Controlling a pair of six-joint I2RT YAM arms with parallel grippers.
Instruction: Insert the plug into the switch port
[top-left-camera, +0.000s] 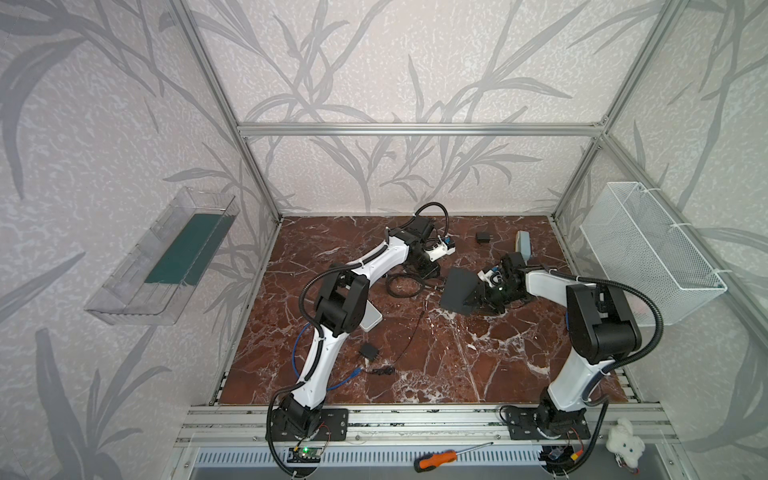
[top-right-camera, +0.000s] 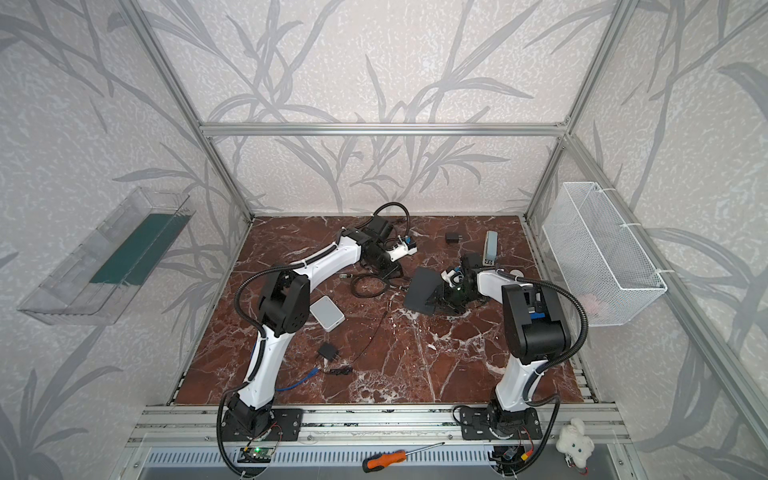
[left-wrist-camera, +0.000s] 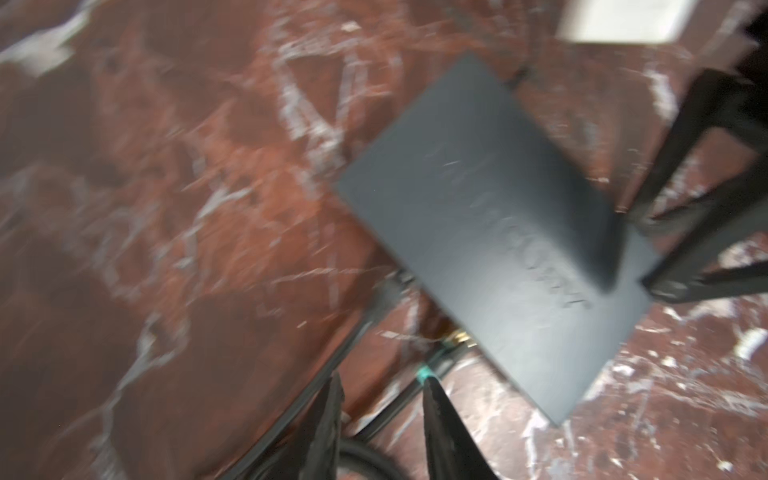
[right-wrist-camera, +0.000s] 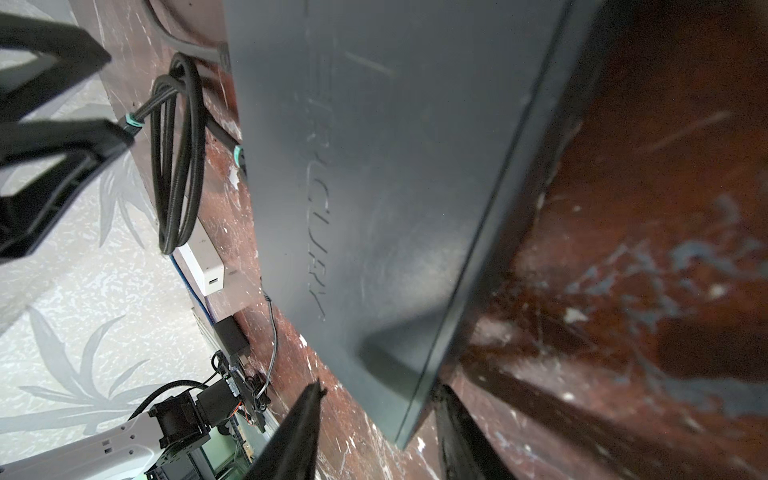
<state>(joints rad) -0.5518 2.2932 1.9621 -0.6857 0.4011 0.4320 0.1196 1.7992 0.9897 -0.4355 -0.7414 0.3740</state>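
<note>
Tabletop (top-left-camera: 457, 365): glossy red-brown stone pattern, veined in white, flat.

White box (top-right-camera: 327, 312): lies flat on the stone beside the left arm's elbow. Smooth matt plastic, rounded corners, half covered by that elbow in a top view (top-left-camera: 371, 320).

Switch port (right-wrist-camera: 213, 281): is in the dark grey slab's edge.

Plug (top-right-camera: 388, 308): too tiny to make out sharply. Ends the hair-thin black cord (right-wrist-camera: 275, 336) on bare stone, just beside the slab's long edge and apart from the white box.

Adapter block (top-left-camera: 368, 352): small, boxy, matt black. Rests nearer the front, with a slack bundle of cord beside it.

Dark grey slab (top-left-camera: 459, 291): flat, matt and straight-edged, with raised lettering along the face. Seems tipped up at the right gripper's side.

Right gripper (right-wrist-camera: 382, 386): tapered black fingers spread, straddling the slab's corner. Leaves a clear gap on one side. Cannot tell whether the other side touches.

Left gripper (left-wrist-camera: 382, 380): fingers parted above the thick black cable (right-wrist-camera: 168, 245), which is coiled, with a braided sheath and teal rings near its ends. Has one ringed end just at a fingertip, with nothing pinched between the fingers. Badly motion-blurred in its own wrist view.
</note>
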